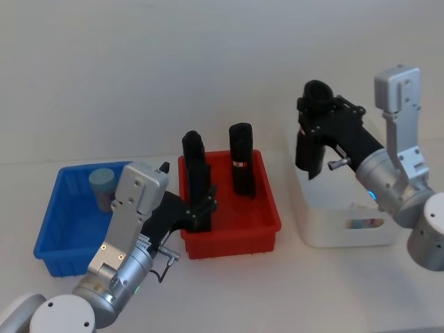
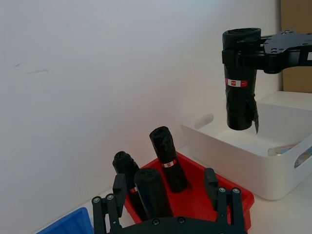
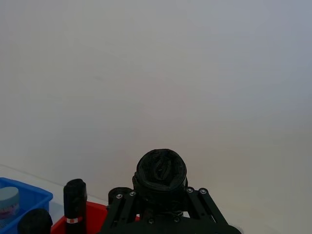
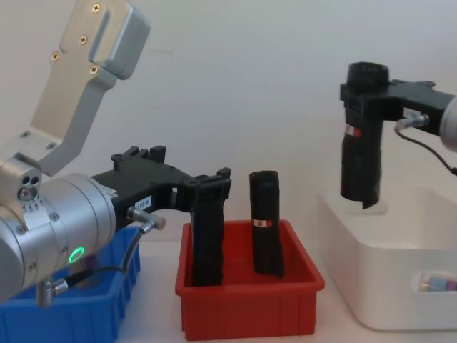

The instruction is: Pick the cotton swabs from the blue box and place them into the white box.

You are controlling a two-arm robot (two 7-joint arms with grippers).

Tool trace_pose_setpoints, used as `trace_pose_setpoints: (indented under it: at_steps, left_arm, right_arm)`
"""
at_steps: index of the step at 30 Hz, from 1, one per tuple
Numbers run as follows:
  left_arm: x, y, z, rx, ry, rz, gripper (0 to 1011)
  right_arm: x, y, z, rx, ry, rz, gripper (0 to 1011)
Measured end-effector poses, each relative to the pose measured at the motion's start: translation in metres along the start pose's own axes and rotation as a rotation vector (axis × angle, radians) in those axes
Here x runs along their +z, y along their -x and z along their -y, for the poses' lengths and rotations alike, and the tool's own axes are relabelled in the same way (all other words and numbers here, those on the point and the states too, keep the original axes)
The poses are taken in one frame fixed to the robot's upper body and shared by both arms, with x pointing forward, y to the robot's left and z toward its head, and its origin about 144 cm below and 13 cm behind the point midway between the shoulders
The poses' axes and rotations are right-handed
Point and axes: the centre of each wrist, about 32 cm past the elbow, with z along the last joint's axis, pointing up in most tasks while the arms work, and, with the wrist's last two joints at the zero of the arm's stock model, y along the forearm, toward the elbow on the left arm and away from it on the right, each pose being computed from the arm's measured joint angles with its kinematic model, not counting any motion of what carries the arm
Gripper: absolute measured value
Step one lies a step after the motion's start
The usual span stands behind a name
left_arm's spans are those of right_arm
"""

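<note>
One tub of cotton swabs point(image 1: 103, 186) stands in the far part of the blue box point(image 1: 52, 229) at the left. Another tub point(image 1: 364, 223) shows through the handle cutout of the white box point(image 1: 326, 208) at the right. My right gripper point(image 1: 316, 111) hangs above the white box, shut on a tall black roll point(image 4: 359, 157) that it holds upright. My left gripper point(image 1: 201, 208) is over the red tray point(image 1: 236, 239), open, with its fingers point(image 2: 212, 185) either side of a standing black roll point(image 2: 152, 192).
A second upright black roll point(image 1: 243, 166) stands in the red tray between the two boxes. The blue box's near half holds nothing. White tabletop stretches behind the three bins to a plain wall.
</note>
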Motion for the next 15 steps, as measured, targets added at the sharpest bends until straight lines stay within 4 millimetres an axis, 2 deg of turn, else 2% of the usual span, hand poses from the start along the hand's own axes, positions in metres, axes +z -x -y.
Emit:
trace_pose_setpoints:
  at_steps: [15]
  left_arm:
    - [0.000, 0.000, 0.000, 0.000, 0.000, 0.000, 1003]
  right_arm:
    - [-0.003, -0.012, 0.016, -0.078, 0.115, 0.002, 379]
